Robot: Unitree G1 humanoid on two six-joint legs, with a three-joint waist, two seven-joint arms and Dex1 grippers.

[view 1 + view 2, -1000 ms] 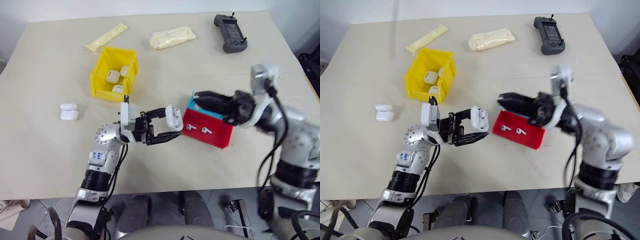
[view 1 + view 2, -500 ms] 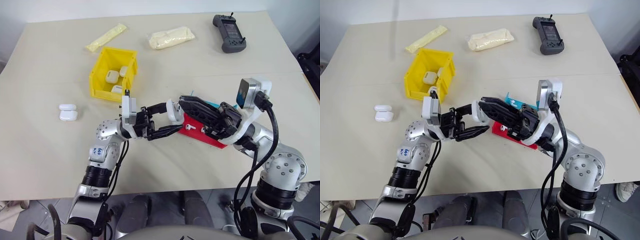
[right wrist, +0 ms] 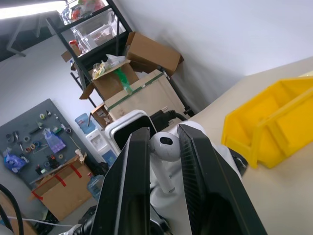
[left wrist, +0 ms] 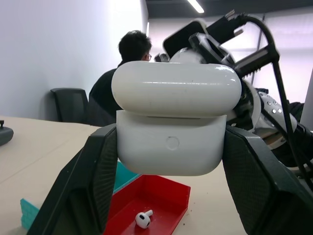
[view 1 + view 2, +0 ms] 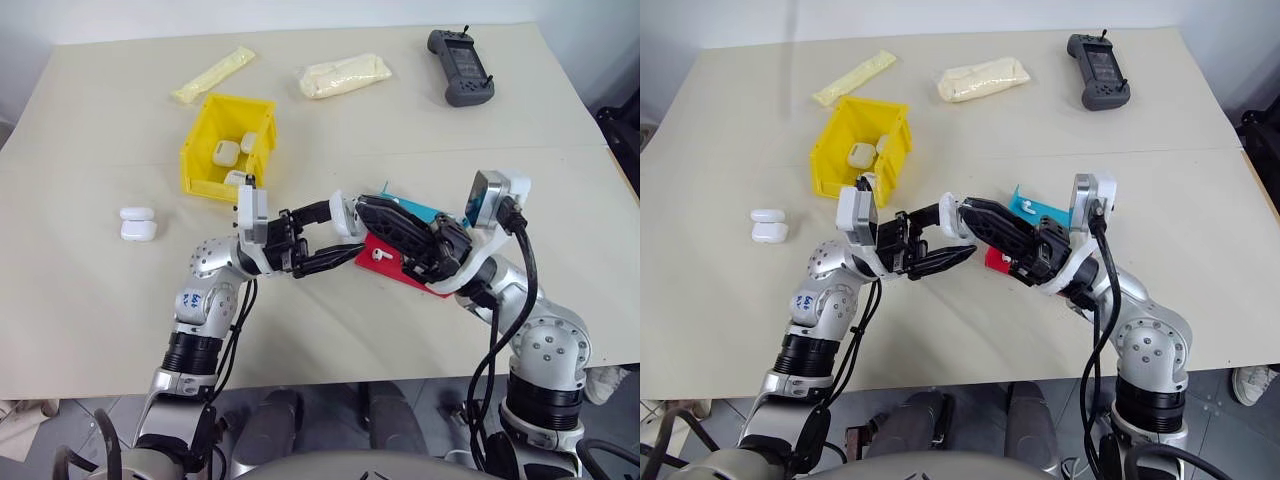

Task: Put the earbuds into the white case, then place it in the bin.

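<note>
Lighting: even, bright overhead room light on the beige matte bench (image 5: 100, 300); short soft shadows. Ceiling strip lamp (image 4: 194, 6) flares at 12 o'clock in the left wrist view, background soft. Glare patch at 11 o'clock in the right wrist view; shelving hazy.

No text, brand or number can be read with certainty; a small blue marking sits on the grey upper joint of the left arm (image 5: 193, 300), too small to make out; no label is legible on the cardboard boxes (image 3: 151, 51) behind the right tool, nor on the black handheld controller (image 5: 460, 67) lying on the surface.
</note>
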